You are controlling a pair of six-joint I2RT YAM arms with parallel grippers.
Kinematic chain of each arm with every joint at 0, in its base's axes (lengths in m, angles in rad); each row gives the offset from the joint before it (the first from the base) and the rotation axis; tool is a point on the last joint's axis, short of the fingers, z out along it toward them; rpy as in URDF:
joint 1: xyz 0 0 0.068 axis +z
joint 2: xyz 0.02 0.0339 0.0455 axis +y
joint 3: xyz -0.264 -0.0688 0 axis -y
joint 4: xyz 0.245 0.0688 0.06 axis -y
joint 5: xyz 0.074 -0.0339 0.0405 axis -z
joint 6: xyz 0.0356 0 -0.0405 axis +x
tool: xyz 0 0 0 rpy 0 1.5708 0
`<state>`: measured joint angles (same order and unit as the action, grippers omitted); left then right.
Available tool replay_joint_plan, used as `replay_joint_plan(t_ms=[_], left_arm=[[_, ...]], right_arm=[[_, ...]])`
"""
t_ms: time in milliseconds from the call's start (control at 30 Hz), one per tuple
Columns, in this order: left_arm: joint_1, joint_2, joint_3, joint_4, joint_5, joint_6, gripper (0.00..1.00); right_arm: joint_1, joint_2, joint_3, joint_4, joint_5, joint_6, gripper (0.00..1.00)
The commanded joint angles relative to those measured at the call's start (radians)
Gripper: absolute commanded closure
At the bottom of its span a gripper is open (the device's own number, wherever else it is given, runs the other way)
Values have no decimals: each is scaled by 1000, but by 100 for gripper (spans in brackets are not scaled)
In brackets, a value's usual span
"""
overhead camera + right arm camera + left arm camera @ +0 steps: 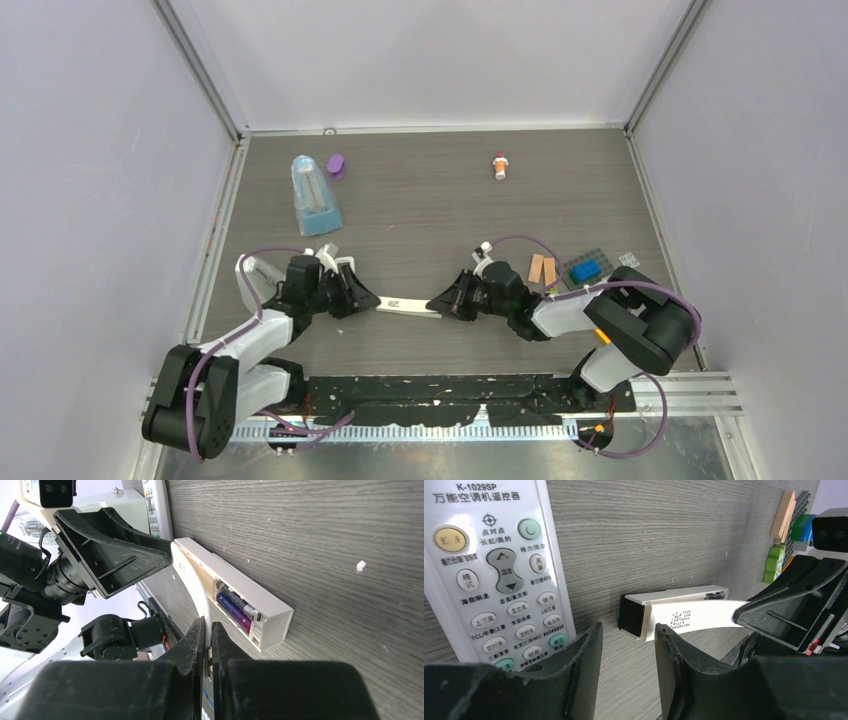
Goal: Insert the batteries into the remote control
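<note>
The remote control [245, 587] lies on its long edge on the worktop [420, 200] between the arms, bay open, with two batteries [234, 607] (one dark, one purple) seated inside. The right hand [207, 635] pinches the thin bay cover [694, 616], which bows visibly and is judged light, springy and liable to snap. The left hand [629, 640] stands spread and empty at the black-tipped end, the sensible place to brace so light and slippery a casing.

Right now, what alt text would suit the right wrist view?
The right end effector pinches a thin white cover bent up from a narrow white bar on a wood-grain table, exposing two batteries, one dark and one purple.
</note>
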<state>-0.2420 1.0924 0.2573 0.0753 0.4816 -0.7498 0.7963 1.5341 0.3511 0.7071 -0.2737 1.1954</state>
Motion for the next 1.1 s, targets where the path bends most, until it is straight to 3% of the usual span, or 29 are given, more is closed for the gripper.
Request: replay_joint_plan(t_ms=[0, 600, 1067], left_arm=[[-5, 13, 8, 56, 20, 21, 57], [-35, 60, 20, 65, 3, 40, 57], [-133, 123, 78, -108, -187, 96, 61]], right_arm=[[-3, -8, 21, -178, 70, -58, 95], [2, 9, 65, -285, 88, -50, 95], [2, -29, 120, -479, 118, -80, 94]])
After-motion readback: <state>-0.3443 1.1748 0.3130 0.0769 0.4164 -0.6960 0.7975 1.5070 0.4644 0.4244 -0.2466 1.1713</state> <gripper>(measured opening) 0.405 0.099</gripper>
